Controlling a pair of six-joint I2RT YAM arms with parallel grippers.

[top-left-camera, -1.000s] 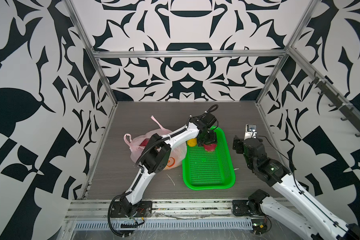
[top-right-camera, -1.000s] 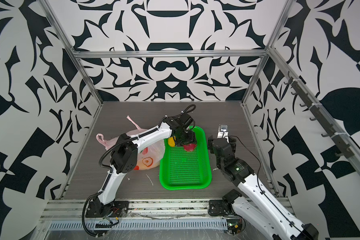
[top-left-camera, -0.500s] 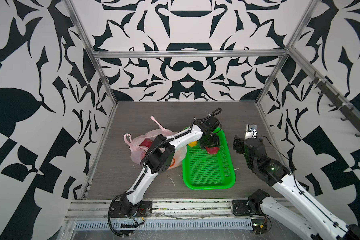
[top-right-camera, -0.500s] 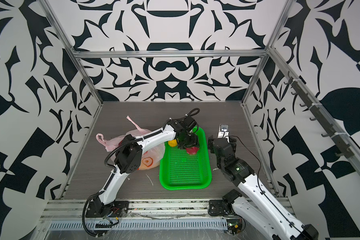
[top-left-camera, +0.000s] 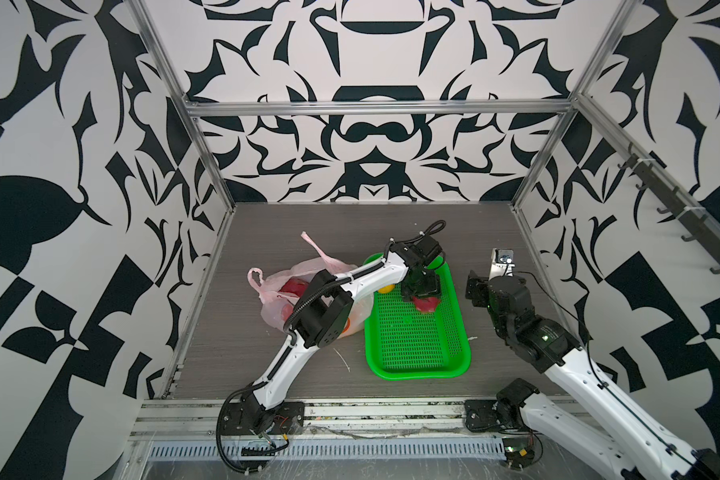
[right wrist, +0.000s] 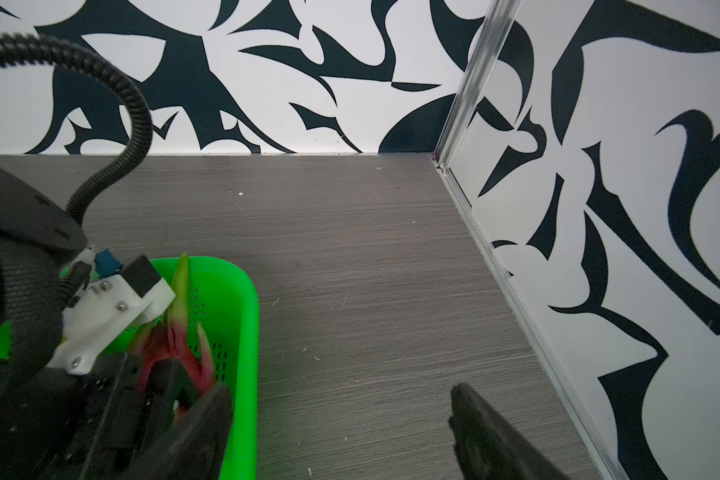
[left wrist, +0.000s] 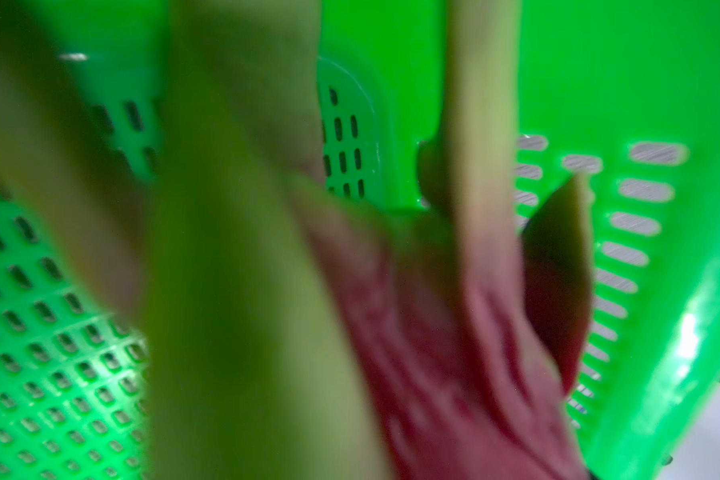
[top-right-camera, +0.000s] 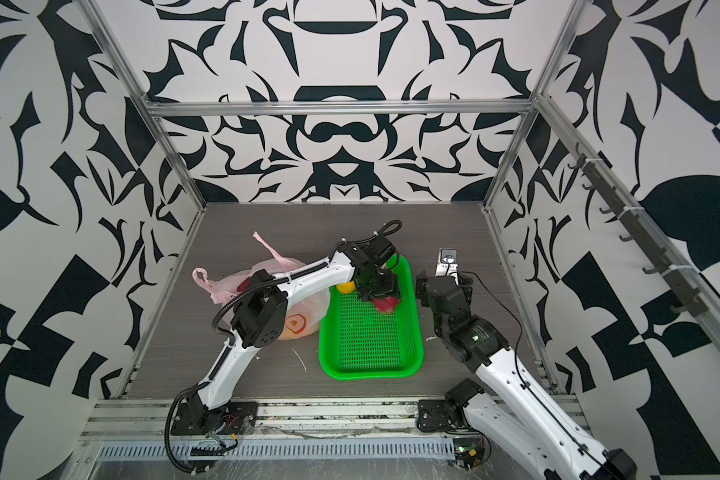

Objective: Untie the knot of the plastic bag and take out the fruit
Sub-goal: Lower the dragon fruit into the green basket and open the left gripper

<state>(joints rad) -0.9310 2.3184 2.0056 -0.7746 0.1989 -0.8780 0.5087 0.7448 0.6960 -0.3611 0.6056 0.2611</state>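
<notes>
Black-and-white patterned walls are closing in a grey wood-grain desk [top-left-camera: 350, 230] on three sides, with metal posts standing at the far corners. Along the near edge both arm bases are sitting on a metal rail.

Just beyond it, toward the near right, the green basket [top-left-camera: 416, 371] is lying lengthwise, its near half showing bare mesh. A thin white scrap [top-left-camera: 344, 362] is lying on the desk near the basket's near left corner. Bare desk is running along the left edge and across the whole far strip, and a narrower lane is showing between the basket and the right edge. Over that lane the right gripper [right wrist: 339, 395] is hovering with its jaws spread wide, gripping nothing, near the basket's right rim.

Right beside the basket's left rim the plastic bag [top-left-camera: 272, 311] is slumping, with the left arm crossing over it and hiding part of it. A red fruit [top-left-camera: 294, 286] is showing through the film. A handle loop [top-left-camera: 255, 277] is pointing toward the left edge and a handle strip [top-left-camera: 313, 246] toward the far edge, apart from each other. Whether a knot is joining them anywhere I cannot tell.

At the basket's far end the left gripper [top-left-camera: 422, 293] is pinching a dragon fruit [top-left-camera: 427, 306] between its jaws, low over the mesh; whether the fruit is touching the mesh I cannot tell. A small round yellow fruit [top-left-camera: 385, 289] is lying in the basket's far left corner, half under the arm.
</notes>
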